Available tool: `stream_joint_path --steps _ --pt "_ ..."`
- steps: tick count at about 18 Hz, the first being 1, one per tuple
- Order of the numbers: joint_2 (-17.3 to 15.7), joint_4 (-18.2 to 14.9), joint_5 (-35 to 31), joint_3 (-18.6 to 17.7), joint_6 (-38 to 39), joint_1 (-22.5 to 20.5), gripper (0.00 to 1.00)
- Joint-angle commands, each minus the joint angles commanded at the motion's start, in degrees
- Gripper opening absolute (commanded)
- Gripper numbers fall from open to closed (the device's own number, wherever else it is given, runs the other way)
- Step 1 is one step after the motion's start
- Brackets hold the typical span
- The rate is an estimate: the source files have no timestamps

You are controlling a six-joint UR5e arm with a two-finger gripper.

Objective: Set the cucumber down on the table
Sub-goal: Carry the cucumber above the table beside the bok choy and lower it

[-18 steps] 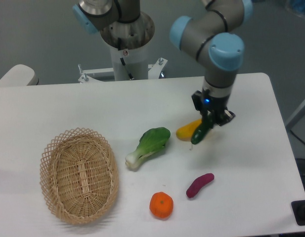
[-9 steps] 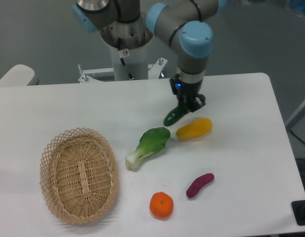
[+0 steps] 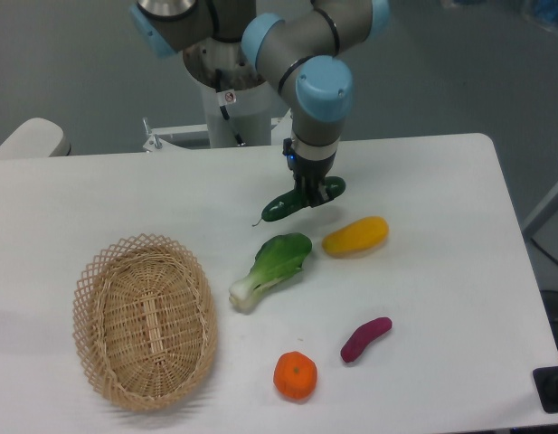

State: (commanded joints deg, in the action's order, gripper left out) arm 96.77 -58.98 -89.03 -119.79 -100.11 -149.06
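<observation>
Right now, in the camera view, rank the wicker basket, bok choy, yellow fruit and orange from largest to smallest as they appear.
1. Wicker basket, plainly largest.
2. Bok choy.
3. Yellow fruit, shorter than the bok choy.
4. Orange, smallest, though it sits nearest the camera.

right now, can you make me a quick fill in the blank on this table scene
1. The pincer is shut on the ____.
2. The wicker basket holds ____ items.
3. The fruit nearest the purple sweet potato is the ____.
4. The bok choy lies between the basket and the ____ fruit.

Missing words: cucumber; no; orange; yellow
</observation>
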Motion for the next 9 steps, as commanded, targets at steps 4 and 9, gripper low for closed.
stream_joint_path --steps 4,9 --pt "1.05 0.18 0.0 -0.36 0.53 -0.09 0.25" --pt "2.81 0.26 0.0 0.08 0.62 -0.18 0.26"
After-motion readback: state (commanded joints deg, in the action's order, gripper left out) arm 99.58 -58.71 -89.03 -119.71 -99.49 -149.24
